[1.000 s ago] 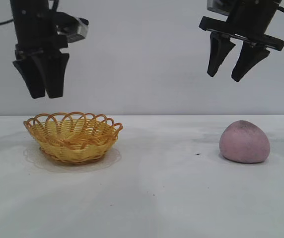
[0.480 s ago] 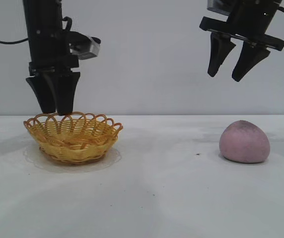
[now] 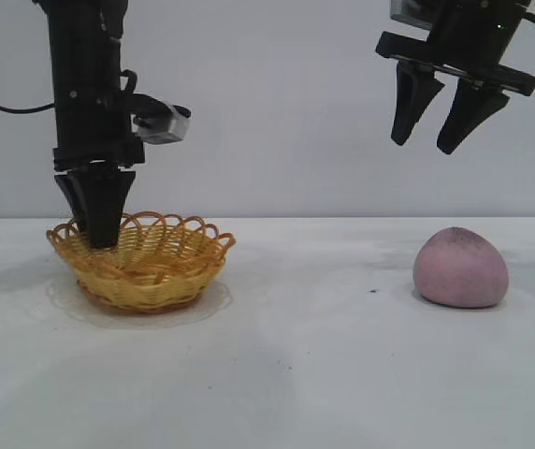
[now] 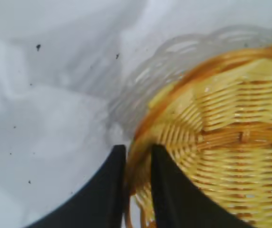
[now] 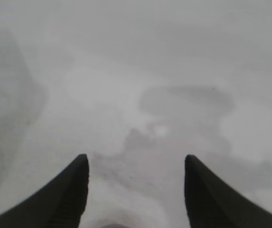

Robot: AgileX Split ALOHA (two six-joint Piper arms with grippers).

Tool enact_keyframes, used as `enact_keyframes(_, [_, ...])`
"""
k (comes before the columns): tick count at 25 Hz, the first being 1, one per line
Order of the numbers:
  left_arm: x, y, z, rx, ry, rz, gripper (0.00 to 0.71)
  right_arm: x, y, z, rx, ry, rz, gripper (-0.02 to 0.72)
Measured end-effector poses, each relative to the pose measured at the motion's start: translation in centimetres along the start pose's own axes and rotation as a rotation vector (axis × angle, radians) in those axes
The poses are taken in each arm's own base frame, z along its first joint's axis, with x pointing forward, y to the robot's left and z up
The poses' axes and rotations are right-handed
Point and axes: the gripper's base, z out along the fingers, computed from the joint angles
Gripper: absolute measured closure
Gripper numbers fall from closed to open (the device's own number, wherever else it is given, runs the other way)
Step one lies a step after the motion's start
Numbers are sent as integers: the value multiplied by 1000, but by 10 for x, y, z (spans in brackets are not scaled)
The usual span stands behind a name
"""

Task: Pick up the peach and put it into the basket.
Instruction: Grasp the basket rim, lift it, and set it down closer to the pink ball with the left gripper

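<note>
The yellow wicker basket sits on the white table at the left. My left gripper is down at the basket's left rim. In the left wrist view it has one finger outside and one inside the basket, nearly shut with the looped rim pinched between them. The pink-mauve peach lies on the table at the right, untouched. My right gripper hangs open and empty high above the peach; in the right wrist view it looks down on bare table.
The white table stretches between the basket and the peach, with a few small dark specks on it. A plain grey wall stands behind.
My left gripper has come down from above the basket onto its left rim and narrowed on it. The basket has shifted slightly right. The right arm and the peach have not moved.
</note>
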Motion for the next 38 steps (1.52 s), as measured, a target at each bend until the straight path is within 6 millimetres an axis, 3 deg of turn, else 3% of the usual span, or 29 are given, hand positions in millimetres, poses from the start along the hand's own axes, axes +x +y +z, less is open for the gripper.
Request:
enact_keyframes(5, [0, -1, -6, 1, -9, -124, 643, 0, 0, 0, 0, 0, 0, 333])
enact_keyframes(6, [0, -2, -12, 3, -23, -165, 710, 0, 0, 0, 0, 0, 0, 333])
enact_keyframes(12, [0, -14, -44, 79, -119, -397, 710, 0, 0, 0, 1, 0, -1, 333])
enact_keyframes(19, [23, -38, -54, 192, -151, -578, 710, 0, 0, 0, 1, 0, -1, 333])
enact_keyframes(23, [40, -57, -47, 276, -244, -695, 710, 0, 0, 0, 1, 0, -1, 333])
enact_keyframes(28, [56, -73, -23, 401, -295, -853, 710, 0, 0, 0, 1, 0, -1, 333])
enact_keyframes(31, [63, -77, -8, 419, -307, -916, 710, 0, 0, 0, 1, 0, -1, 333])
enact_keyframes(38, [61, -74, 4, 430, -336, -975, 710, 0, 0, 0, 0, 0, 0, 333])
